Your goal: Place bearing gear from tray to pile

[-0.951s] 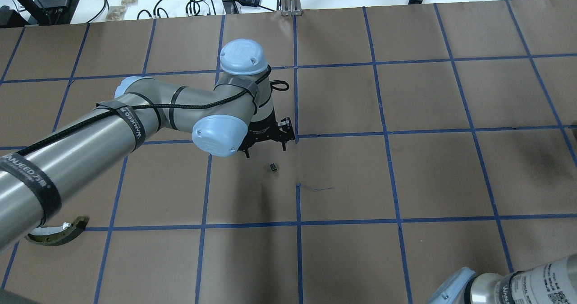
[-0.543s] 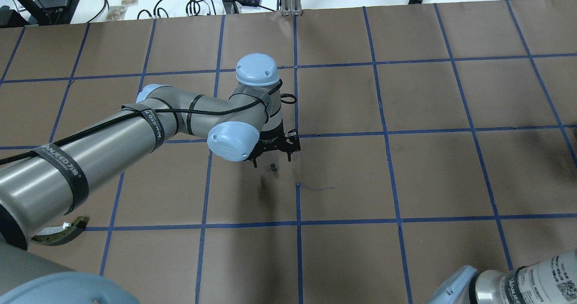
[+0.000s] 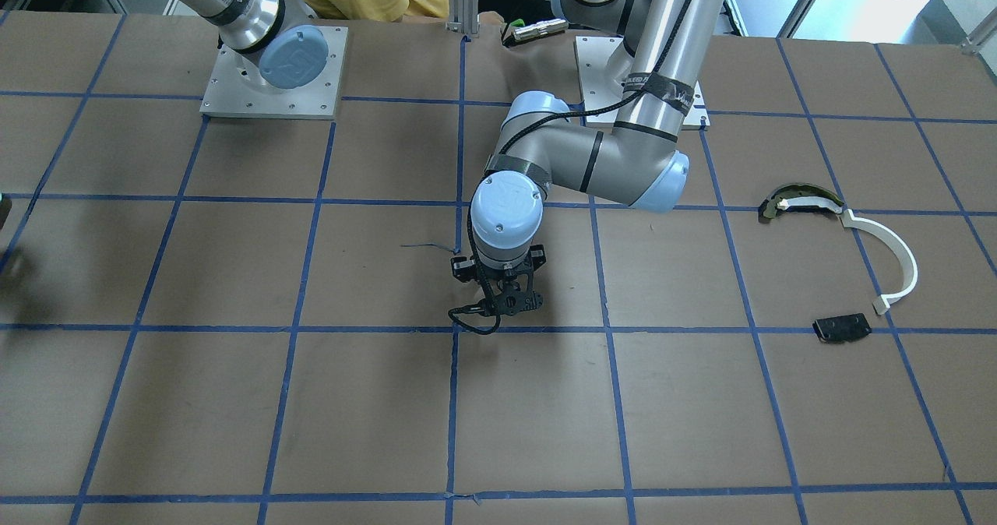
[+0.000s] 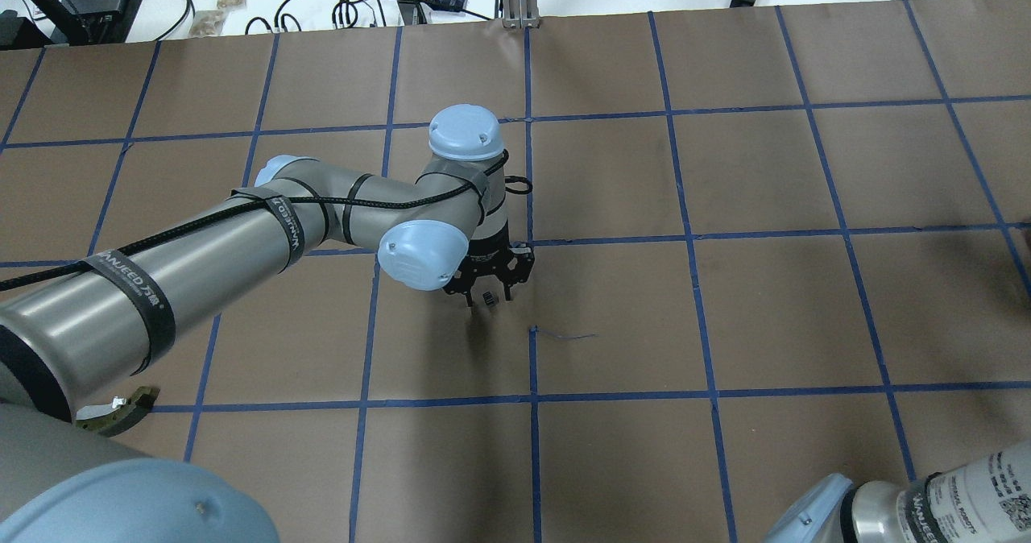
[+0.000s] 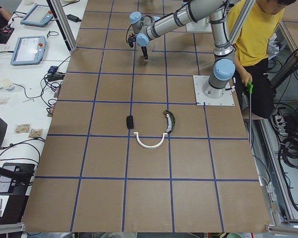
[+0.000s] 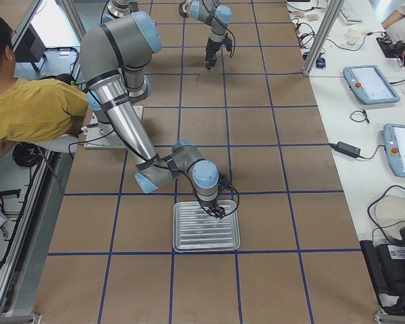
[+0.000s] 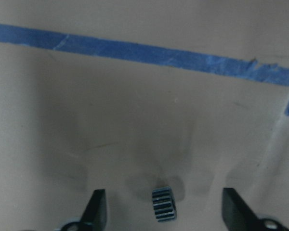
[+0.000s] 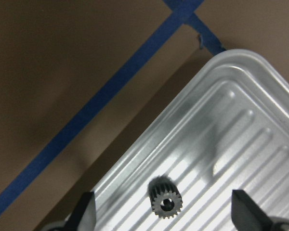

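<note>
Item: left pincer [image 7: 166, 211], spread astride small gear [image 7: 163, 204] on worktop [image 7: 135, 120].
Right pincer [image 8: 164, 204] spread over bearing gear [image 8: 166, 198] in tray [image 8: 241, 144]; both poised to pinch.

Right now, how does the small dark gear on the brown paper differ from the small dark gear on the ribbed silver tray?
The paper gear rests on bare brown paper; the tray gear lies on the ribbed silver tray. The paper gear shows its toothed side to its wrist camera; the tray gear shows its centre hole. Both lie ungripped: left gripper and right gripper are open.
</note>
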Controlling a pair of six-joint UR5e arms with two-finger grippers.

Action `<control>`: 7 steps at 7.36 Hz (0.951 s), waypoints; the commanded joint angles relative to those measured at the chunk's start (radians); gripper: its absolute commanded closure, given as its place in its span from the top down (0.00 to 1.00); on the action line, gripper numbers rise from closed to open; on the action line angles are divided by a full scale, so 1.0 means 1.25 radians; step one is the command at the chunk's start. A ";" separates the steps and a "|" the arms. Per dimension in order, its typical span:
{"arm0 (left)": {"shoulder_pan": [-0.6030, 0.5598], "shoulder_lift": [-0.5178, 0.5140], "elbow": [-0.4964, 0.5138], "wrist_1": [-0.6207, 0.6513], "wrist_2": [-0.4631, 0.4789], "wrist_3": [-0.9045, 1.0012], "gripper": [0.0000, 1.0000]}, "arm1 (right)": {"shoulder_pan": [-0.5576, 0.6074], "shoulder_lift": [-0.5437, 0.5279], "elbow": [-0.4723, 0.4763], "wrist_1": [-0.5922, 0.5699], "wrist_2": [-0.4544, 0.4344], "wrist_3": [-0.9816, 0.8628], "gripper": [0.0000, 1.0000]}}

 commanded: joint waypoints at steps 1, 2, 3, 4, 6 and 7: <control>0.000 0.001 0.005 -0.006 0.003 0.000 0.00 | 0.000 0.005 -0.017 0.000 -0.008 0.005 1.00; 0.000 0.002 0.007 -0.006 0.005 0.000 0.00 | 0.000 0.000 -0.028 0.006 -0.009 0.008 1.00; 0.010 0.013 0.013 -0.004 0.008 0.002 0.00 | 0.000 0.007 -0.034 0.006 -0.006 0.008 1.00; 0.041 0.034 0.028 -0.034 0.013 0.005 0.00 | 0.001 0.015 -0.035 0.006 -0.003 0.010 1.00; 0.172 0.087 0.145 -0.266 0.120 0.175 0.00 | 0.001 0.019 -0.033 0.006 -0.006 0.013 0.97; 0.240 0.109 0.164 -0.310 0.178 0.261 0.00 | 0.000 0.023 -0.033 0.006 -0.012 0.013 0.90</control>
